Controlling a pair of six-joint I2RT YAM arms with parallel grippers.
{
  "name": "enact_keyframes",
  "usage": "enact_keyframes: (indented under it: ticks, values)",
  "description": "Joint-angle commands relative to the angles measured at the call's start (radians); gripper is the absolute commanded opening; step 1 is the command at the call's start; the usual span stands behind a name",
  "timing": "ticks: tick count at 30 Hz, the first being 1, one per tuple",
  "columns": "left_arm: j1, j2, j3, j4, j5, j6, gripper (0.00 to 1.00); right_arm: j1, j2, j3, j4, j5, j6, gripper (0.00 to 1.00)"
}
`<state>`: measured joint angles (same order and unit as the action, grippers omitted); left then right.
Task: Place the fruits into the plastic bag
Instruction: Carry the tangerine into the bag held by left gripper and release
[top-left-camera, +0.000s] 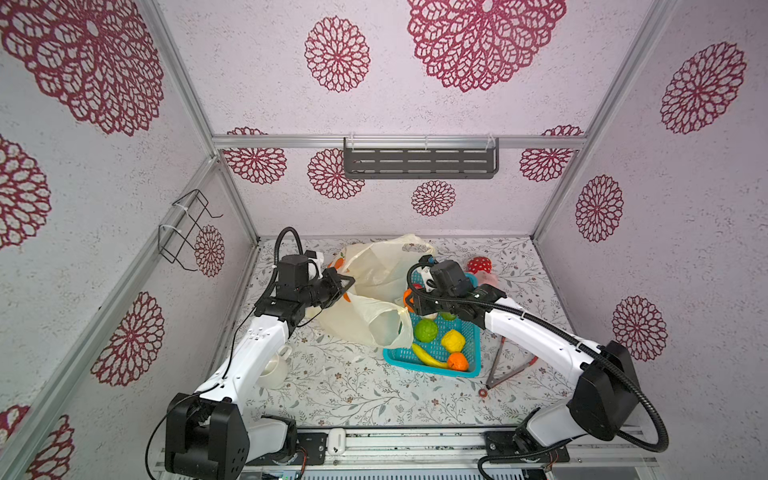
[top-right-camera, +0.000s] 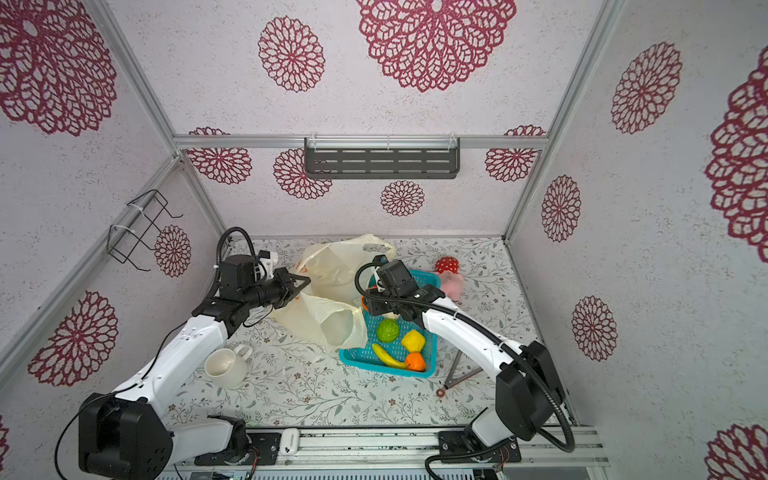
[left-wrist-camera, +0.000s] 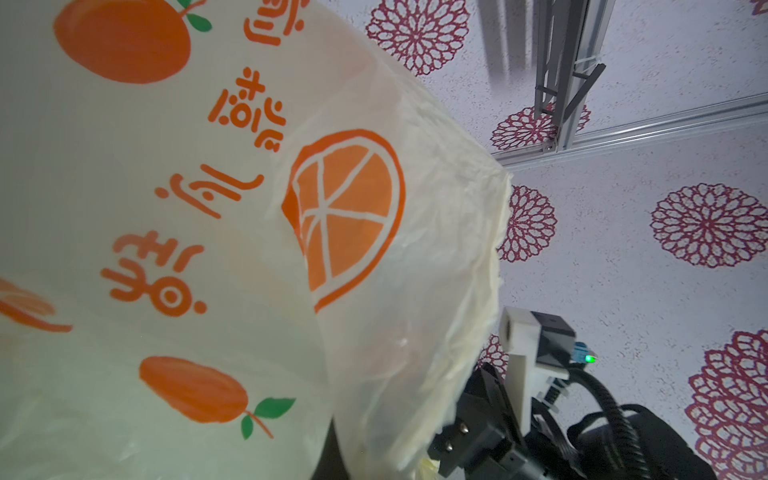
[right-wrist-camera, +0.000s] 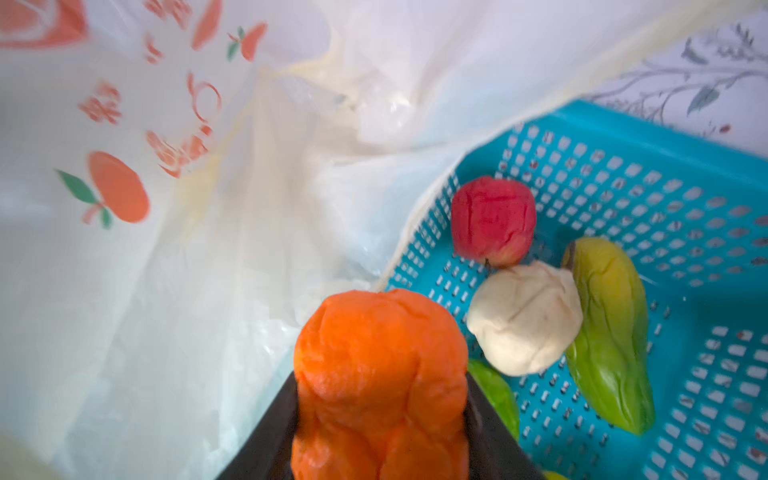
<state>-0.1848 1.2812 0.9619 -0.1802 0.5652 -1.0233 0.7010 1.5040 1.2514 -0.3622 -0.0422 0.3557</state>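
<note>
Seven fruits lie in the teal basket (right-wrist-camera: 602, 133) on the right of the table: green ball (top-left-camera: 426, 330), lemon (top-left-camera: 453, 340), banana (top-left-camera: 428, 356) and an orange (top-left-camera: 457, 361) at its near end, apple (right-wrist-camera: 492, 226), beige piece (right-wrist-camera: 525, 318) and green oblong (right-wrist-camera: 611, 332) at its far end. The right hand (top-left-camera: 409, 301) grips another orange (right-wrist-camera: 380, 353), squeezing it narrow between its jaws, above the basket's far-left corner at the mouth of the plastic bag (top-left-camera: 374, 274). The bag lies just left of the basket, one handle loop draped over the basket's edge. The left hand (top-left-camera: 347, 286) is closed, apparently pinching the bag's left side and lifting it so the mouth gapes. To do this step well, the right hand should carry the orange leftward past the draped film, well inside the opening, and lower it before letting go. The squashed fruit will likely spring back on release and could roll out. The pinch on the thin film must hold, or the mouth may collapse.
</note>
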Motion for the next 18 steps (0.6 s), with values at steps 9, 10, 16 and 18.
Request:
enact_keyframes:
  ticks: [9, 10, 16, 18]
  values:
    - [-0.023, -0.025, -0.074, 0.098, 0.013, -0.078, 0.0, 0.034, 0.278, 0.287, 0.103, -0.142, -0.03, 0.42]
    - [-0.026, -0.025, -0.079, 0.099, 0.01, -0.079, 0.0, 0.043, 0.31, 0.316, 0.101, -0.143, -0.029, 0.43]
    - [-0.053, -0.007, -0.104, 0.135, 0.004, -0.104, 0.0, 0.063, 0.455, 0.39, 0.122, -0.166, 0.029, 0.45]
    - [-0.057, -0.002, -0.106, 0.137, 0.003, -0.107, 0.0, 0.063, 0.476, 0.388, 0.136, -0.184, 0.041, 0.46]
